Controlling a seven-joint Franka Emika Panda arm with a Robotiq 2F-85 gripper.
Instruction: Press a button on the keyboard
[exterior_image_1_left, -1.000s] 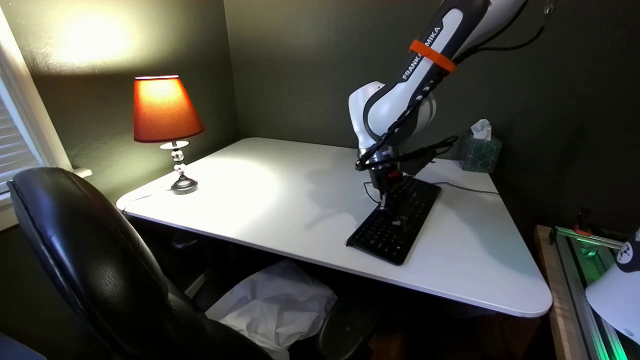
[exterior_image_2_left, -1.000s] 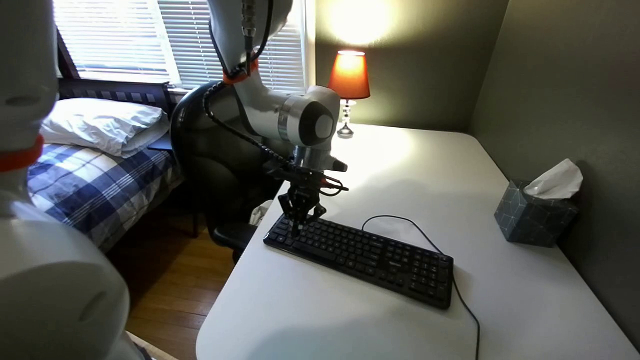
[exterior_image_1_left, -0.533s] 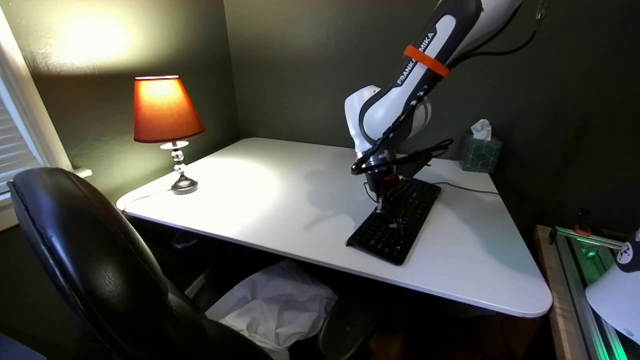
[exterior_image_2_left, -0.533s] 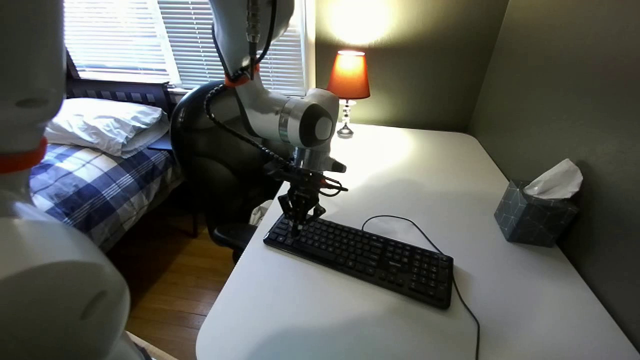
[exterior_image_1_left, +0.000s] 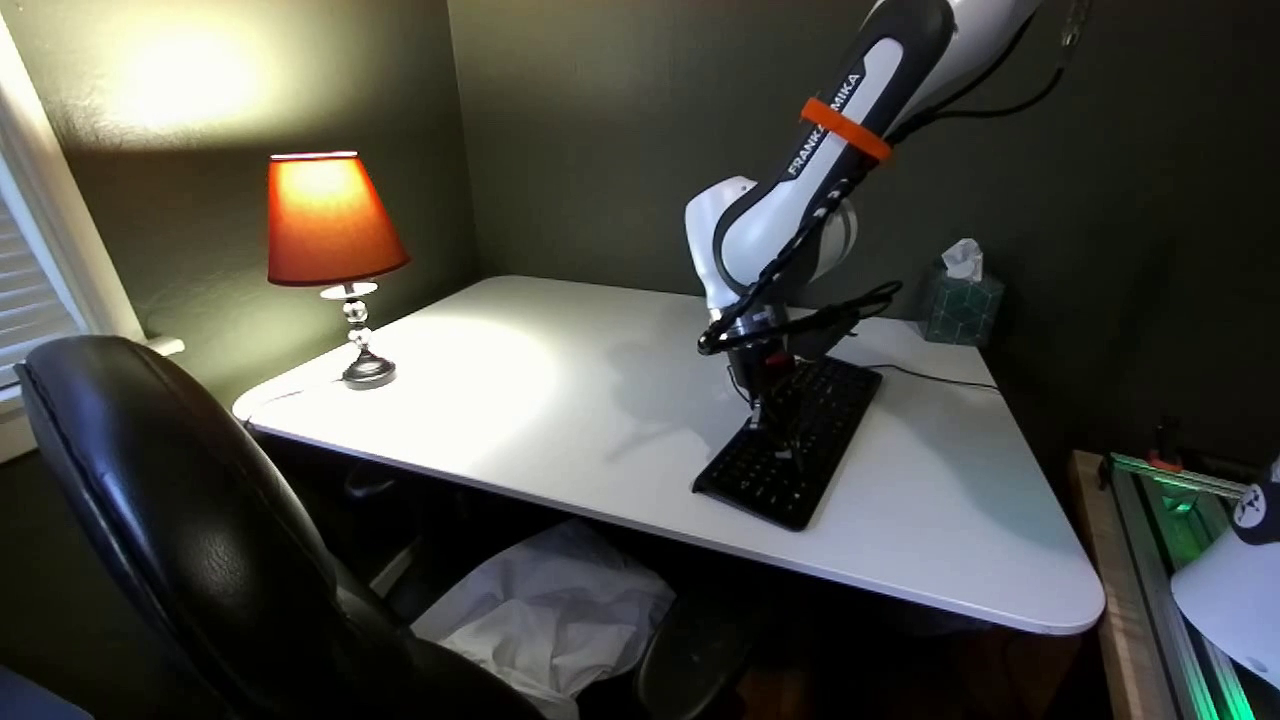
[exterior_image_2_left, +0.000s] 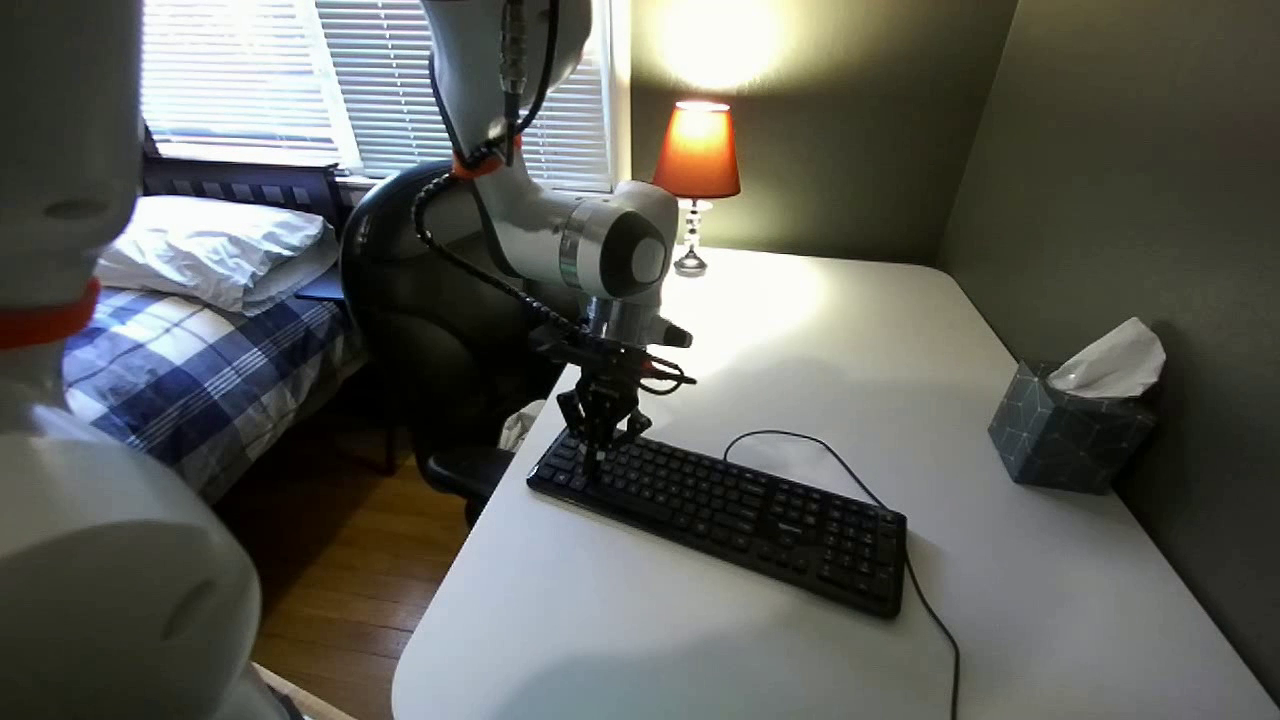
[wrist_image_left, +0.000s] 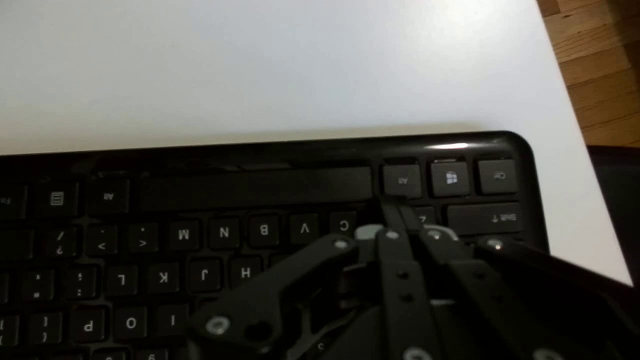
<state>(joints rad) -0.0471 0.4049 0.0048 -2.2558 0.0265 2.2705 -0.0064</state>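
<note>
1. Claw: narrow, fingers together, pointing down.
2. Keyboard: flat on the white tabletop, directly below the claw. Claw is near one end; the rest runs off to its right in an exterior view.
3. Wrist view: fingers show between the C key and the Z key; space bar just beside, on the left; Alt key just past the fingers. Contact with a key: can't tell.
4. Cable: thin, black, loops out behind the keyboard, right of the claw in an exterior view.
5. Tissue box: right of the claw in both exterior views, well apart, tissue poking up.
6. Lamp: lit, orange shade, well apart, left of the claw in an exterior view.
7. Chair: black, by the tabletop edge, lower left of the claw in an exterior view.
8. Bed: plaid cover, white pillow, well left of the claw in an exterior view.
</note>
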